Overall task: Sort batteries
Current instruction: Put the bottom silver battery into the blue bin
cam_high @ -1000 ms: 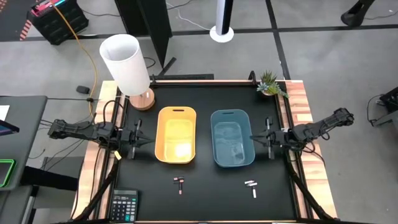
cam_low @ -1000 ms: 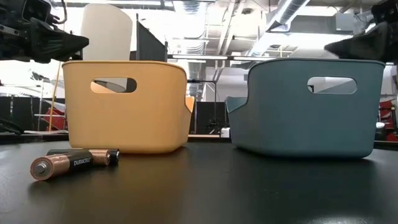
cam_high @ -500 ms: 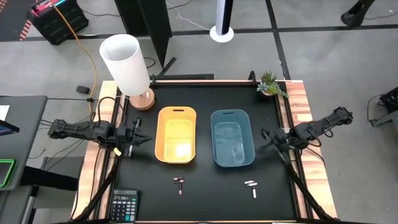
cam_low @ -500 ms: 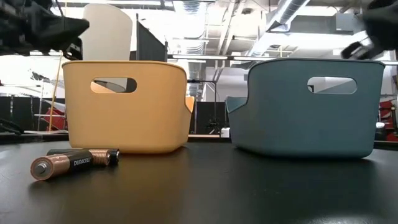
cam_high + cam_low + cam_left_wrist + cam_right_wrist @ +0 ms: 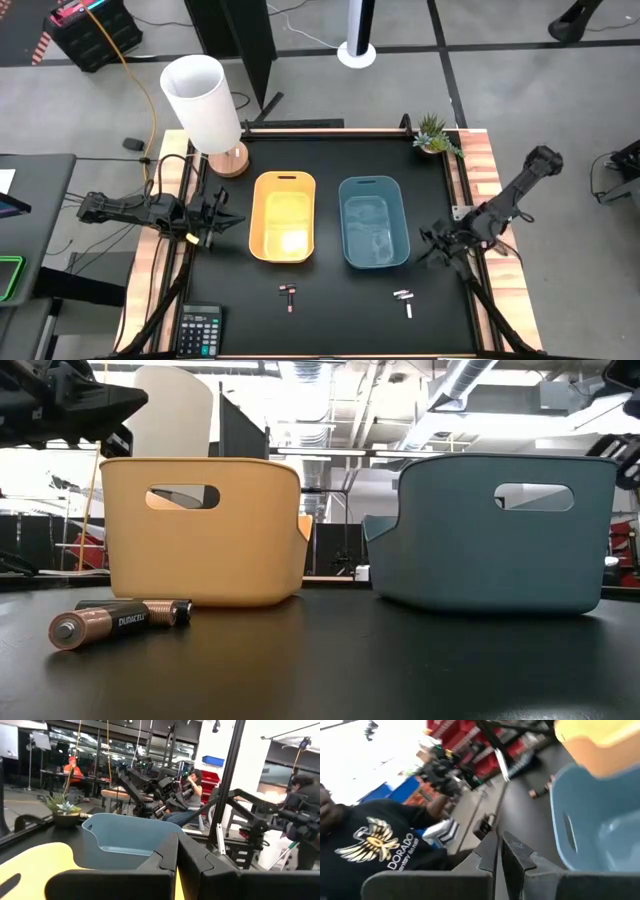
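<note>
My right hand hangs tilted beside the blue plastic bin, fingers nearly together and holding nothing. My left hand reaches level toward the yellow plastic bin, its fingers also almost closed and empty. On the black worktop, three dark batteries with reddish ends lie in front of the yellow bin, and the white batteries lie in front of the blue bin. A black calculator sits at the worktop's corner.

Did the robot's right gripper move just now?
Yes. The right gripper has swung toward the table's front edge, from beside the blue bin's middle to near its front corner.
</note>
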